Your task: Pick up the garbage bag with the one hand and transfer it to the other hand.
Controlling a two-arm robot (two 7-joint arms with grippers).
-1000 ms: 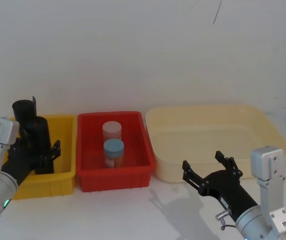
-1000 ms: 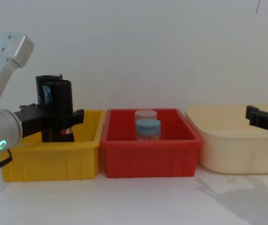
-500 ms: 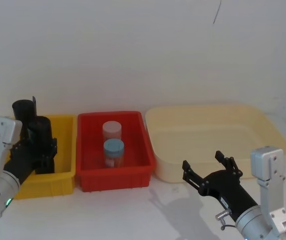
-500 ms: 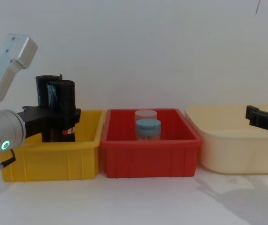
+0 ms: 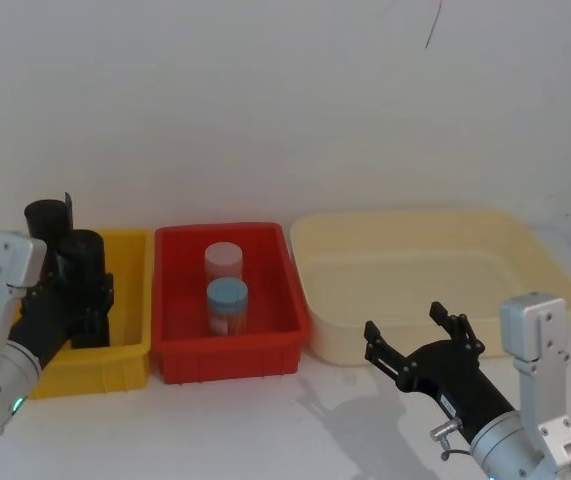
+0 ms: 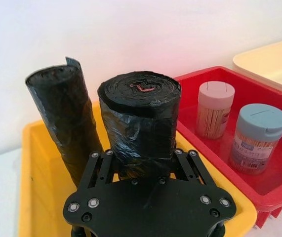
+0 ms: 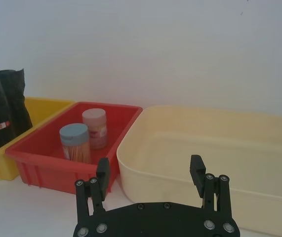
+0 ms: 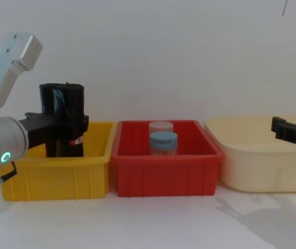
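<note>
I count two black rolls standing upright in the one yellow bin (image 8: 54,176): the garbage bag (image 6: 141,118) with its small red-and-white label, and a plain roll (image 6: 61,113) just beside it. The left gripper (image 6: 141,160) clamps the garbage bag from both sides. The right gripper (image 5: 413,335) hangs with fingers apart before the one cream tub (image 5: 415,218), and two jars, blue-lidded (image 5: 227,305) and pink-lidded (image 5: 223,260), stand in the one red bin (image 5: 230,360).

White wall (image 5: 265,100), seemingly white tabletop (image 5: 265,430)
</note>
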